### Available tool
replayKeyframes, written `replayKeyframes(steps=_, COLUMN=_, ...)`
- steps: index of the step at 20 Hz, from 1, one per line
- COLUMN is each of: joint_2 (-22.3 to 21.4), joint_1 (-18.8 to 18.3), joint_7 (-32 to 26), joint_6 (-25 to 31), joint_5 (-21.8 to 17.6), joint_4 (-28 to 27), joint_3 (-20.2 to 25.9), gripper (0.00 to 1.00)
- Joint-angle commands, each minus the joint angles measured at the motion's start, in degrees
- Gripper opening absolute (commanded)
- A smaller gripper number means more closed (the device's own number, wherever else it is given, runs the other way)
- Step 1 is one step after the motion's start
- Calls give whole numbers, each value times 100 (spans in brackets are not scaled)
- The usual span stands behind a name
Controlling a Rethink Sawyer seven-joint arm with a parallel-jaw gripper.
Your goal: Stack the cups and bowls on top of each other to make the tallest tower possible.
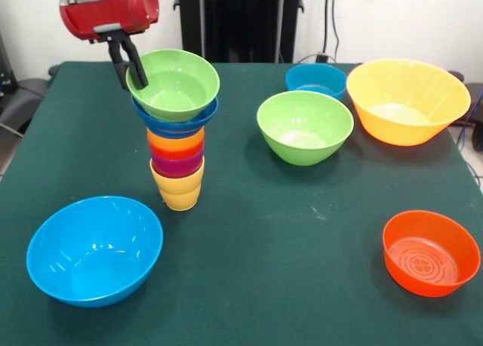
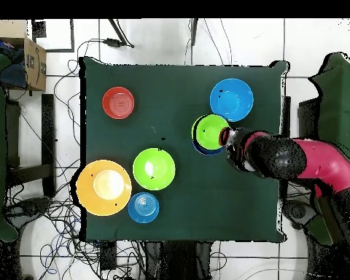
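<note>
- Tower (image 1: pixel 178 146): a column of nested cups and bowls standing on the green bench (image 1: pixel 264 233), left of centre in the front view; a yellow cup (image 1: pixel 179 191) is its base, with purple, red-orange and orange rims showing above it, then a dark blue bowl (image 1: pixel 175 122), then a green bowl (image 1: pixel 174 84) on top.
- Gripper (image 1: pixel 130 70): its two black fingers straddle the left rim of that top green bowl, one prong inside, one outside; it appears to pinch the wall, though I cannot say for certain that the pads press.
- Handling, as a judgement: thin glossy plastic, so light, stiff and slippery; nothing fragile, but a narrow foot under a flaring top probably tips easily under any sideways pull.
- Where to hold: the rim wall, as here, is likely the only grip narrow enough for the fingers; a bowl's full width looks too broad.
- Loose bowls: a large light blue bowl (image 1: pixel 95 249) near the tower, a second green bowl (image 1: pixel 305 126), a small blue bowl (image 1: pixel 315 80), a large orange-yellow bowl (image 1: pixel 407 100) and an orange-red bowl (image 1: pixel 431 252), all apart on the bench.
- Overhead view: the arm (image 2: pixel 294 160) reaches from the right to the tower.
</note>
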Motion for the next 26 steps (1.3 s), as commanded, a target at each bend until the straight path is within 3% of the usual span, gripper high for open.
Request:
replayKeyframes(steps=1, joint_2=-140, joint_1=321, joint_7=-941, joint_6=769, joint_5=86, joint_4=-397, joint_3=103, gripper=0)
replayKeyframes(steps=10, joint_2=-69, joint_1=113, joint_7=-761, joint_6=92, joint_5=-209, joint_4=294, joint_3=19, gripper=0)
replayKeyframes(steps=26, joint_2=64, joint_1=140, joint_7=-620, joint_6=-211, joint_5=-411, joint_4=449, joint_3=-98, gripper=0)
